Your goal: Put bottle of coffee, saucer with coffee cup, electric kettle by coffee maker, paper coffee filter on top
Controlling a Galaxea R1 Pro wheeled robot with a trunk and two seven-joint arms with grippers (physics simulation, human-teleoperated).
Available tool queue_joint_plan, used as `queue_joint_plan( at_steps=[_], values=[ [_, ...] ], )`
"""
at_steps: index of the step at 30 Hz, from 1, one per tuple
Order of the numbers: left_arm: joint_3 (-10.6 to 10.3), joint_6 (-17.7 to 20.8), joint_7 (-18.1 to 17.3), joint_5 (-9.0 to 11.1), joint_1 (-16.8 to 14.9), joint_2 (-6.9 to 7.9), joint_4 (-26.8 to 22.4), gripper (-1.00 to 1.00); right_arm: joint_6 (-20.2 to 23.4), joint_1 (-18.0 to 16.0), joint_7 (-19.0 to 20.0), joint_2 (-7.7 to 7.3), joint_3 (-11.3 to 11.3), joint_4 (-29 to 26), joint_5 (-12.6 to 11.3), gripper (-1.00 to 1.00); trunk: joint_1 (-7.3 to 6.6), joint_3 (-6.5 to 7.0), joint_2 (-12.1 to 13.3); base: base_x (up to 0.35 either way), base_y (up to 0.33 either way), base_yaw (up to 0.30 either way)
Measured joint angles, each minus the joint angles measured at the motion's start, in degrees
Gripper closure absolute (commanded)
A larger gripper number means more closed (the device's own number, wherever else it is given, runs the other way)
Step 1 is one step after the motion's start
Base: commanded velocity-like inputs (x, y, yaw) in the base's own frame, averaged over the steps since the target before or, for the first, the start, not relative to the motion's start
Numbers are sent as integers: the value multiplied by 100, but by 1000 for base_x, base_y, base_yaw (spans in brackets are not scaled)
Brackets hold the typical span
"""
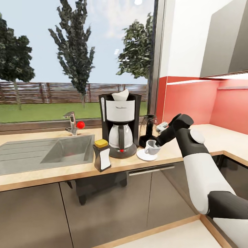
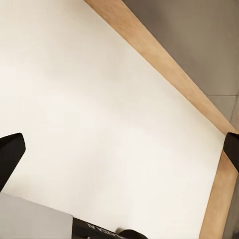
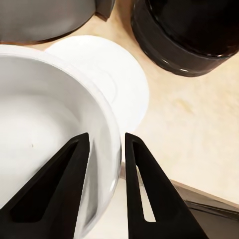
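The black and white coffee maker point(image 1: 119, 127) stands on the kitchen countertop point(image 1: 44, 174), and the paper coffee filter point(image 1: 120, 95) sits on its top. In front of it, to the left, is the bottle of coffee point(image 1: 102, 155) with its yellow lid. The electric kettle point(image 1: 148, 130) stands just right of the machine. Before the kettle lies the saucer point(image 1: 146, 156), with the coffee cup point(image 1: 151, 147) over it, slightly tilted. My right gripper point(image 1: 159, 140) is shut on the cup's rim. In the right wrist view the cup point(image 3: 45, 129) has its wall between the fingers point(image 3: 142, 189), beside the saucer point(image 3: 119, 74) and the kettle point(image 3: 189, 35). My left gripper point(image 2: 119, 149) is open.
A grey sink point(image 1: 51, 151) and a tap point(image 1: 71, 124) with a red knob lie left of the coffee maker. A red backsplash point(image 1: 193, 103) and a wall cabinet point(image 1: 224, 41) are at the right. The left gripper hangs over pale floor point(image 2: 99, 99) with a wooden edge.
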Motion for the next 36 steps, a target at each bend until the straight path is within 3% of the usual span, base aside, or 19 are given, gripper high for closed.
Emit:
queue_joint_plan(
  at_steps=[11,20,36],
  values=[
    [0,4,-9,0,0,0,-1,-100,0,0,0,27,-1,123,-1,100,0,0,0,0,0,0],
    [-1,8,-3,-1,0,0,-2,-100,0,0,0,67,-4,126,-3,100,131,-107,-239,0,0,0],
    [0,8,7,-1,0,0,0,-100,-9,0,1,66,-12,135,-6,100,131,-108,-241,53,0,0]
  ],
)
